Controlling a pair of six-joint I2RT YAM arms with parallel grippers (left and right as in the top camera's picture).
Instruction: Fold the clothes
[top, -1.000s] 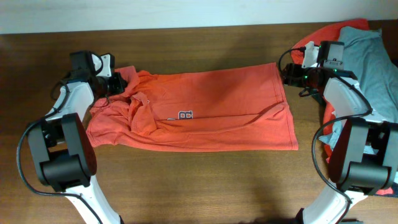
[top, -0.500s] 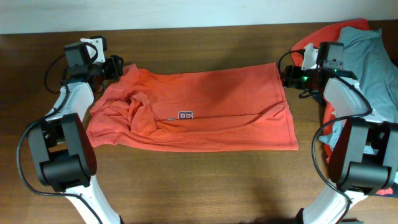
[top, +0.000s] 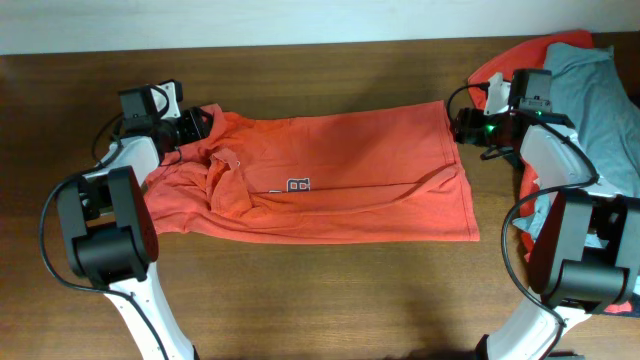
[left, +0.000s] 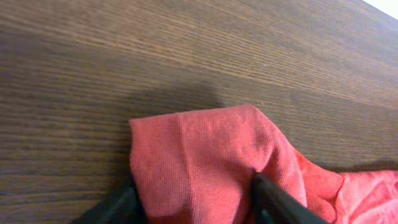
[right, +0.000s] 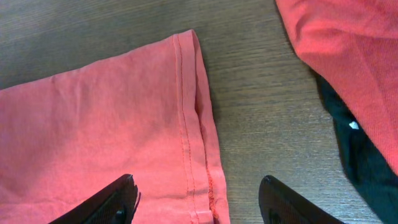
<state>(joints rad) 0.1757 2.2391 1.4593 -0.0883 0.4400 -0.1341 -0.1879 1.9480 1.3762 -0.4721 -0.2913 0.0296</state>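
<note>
Orange-red T-shirt (top: 340, 170) with a small chest print (top: 297, 185), spread across the middle of the tabletop (top: 320, 290), its left end rumpled. Left hand (top: 198, 126) at the far-left corner, fingers (left: 277, 200) astride a fold; whether they pinch it cannot be told. Right hand (top: 463, 125) spread wide over the far-right hem corner, holding nothing. Far right: grey-blue T-shirt (top: 600, 110) heaped on another orange-red garment (top: 520, 52).
</note>
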